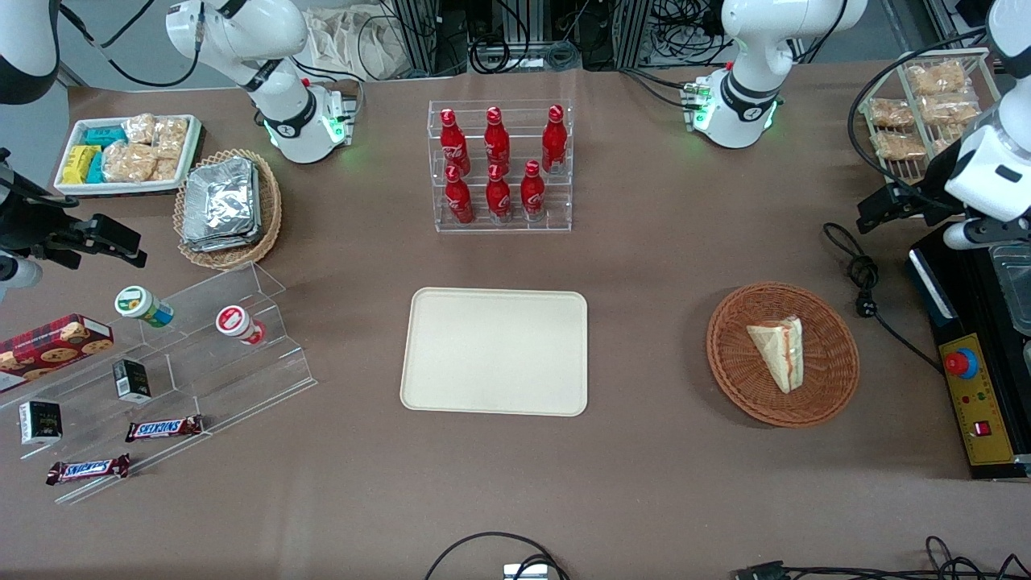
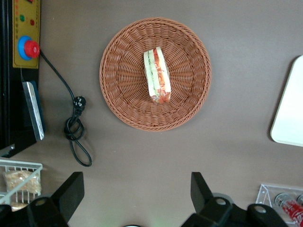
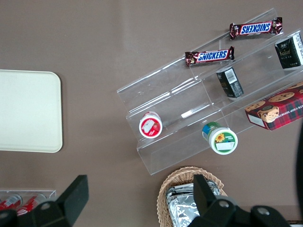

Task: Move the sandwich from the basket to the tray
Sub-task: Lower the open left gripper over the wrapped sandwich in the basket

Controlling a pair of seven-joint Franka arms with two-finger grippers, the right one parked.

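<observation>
Lying in the middle of the round reddish-brown wicker basket [image 1: 780,354], the triangular pale-bread sandwich [image 1: 780,352] points its long axis toward the front camera. The left gripper [image 2: 135,196] hovers high, farther from that camera, empty, fingers [image 2: 201,189] spread wide. A black cable [image 1: 862,278] lies between them on the table. The flat cream rectangular tray [image 1: 495,351] waits well apart, mid-table.
</observation>
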